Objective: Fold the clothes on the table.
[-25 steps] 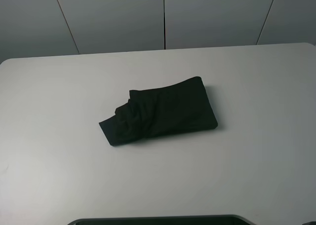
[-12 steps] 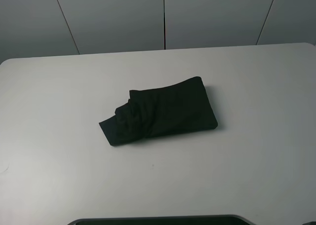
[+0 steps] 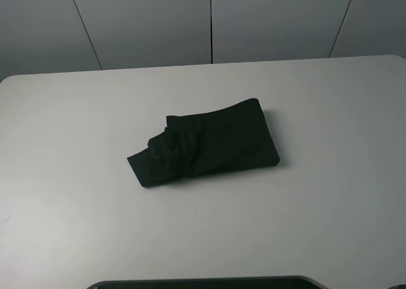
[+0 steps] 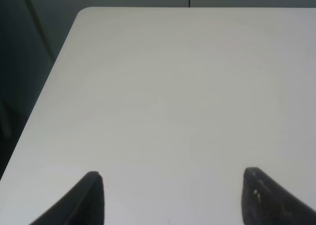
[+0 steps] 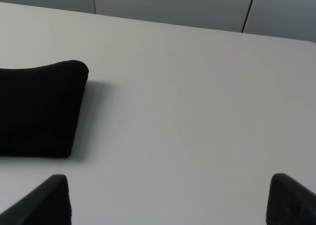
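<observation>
Folded black cloth bundle [image 3: 208,143] lies mid-counter [image 3: 76,225], long axis left-right; right end effector [image 5: 168,200] nearer. Both end effectors' fingers apart, left end effector [image 4: 173,198] included.

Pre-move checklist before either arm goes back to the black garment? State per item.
1. Left gripper open: ok, fingertips wide apart with only bare table between them.
2. Right gripper open: ok, fingertips spread, nothing held.
3. Arms off the black garment: ok, no arm shows over it in the exterior high view.
4. Garment fully on the table: ok, it lies near the middle, away from every edge.
5. Fold neat: not ok, the right end is a clean rounded fold, but the left end is bunched and wrinkled.
6. Garment in left wrist view: not ok, that camera shows only table.
</observation>
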`<action>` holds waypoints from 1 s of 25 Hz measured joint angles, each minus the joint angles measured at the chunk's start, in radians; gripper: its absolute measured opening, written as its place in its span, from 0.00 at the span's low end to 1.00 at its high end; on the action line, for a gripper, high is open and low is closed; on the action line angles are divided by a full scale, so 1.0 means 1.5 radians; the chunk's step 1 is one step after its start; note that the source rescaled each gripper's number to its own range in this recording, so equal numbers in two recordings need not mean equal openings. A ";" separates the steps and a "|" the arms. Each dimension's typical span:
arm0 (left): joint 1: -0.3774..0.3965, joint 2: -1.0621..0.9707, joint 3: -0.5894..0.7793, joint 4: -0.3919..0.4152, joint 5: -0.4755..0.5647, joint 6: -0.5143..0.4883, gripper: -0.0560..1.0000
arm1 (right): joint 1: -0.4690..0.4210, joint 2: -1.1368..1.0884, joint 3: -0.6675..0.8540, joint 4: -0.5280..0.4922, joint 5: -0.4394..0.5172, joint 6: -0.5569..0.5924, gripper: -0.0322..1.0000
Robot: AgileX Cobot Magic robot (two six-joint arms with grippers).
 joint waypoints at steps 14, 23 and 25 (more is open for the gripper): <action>0.000 0.000 0.004 -0.137 -0.010 0.164 0.78 | 0.000 0.000 0.000 0.000 0.000 0.000 1.00; 0.000 0.000 0.006 -0.149 -0.010 0.180 0.78 | 0.000 0.000 0.000 0.000 0.000 0.000 1.00; 0.000 0.000 0.006 -0.149 -0.010 0.180 0.78 | 0.000 0.000 0.000 0.000 0.000 0.000 1.00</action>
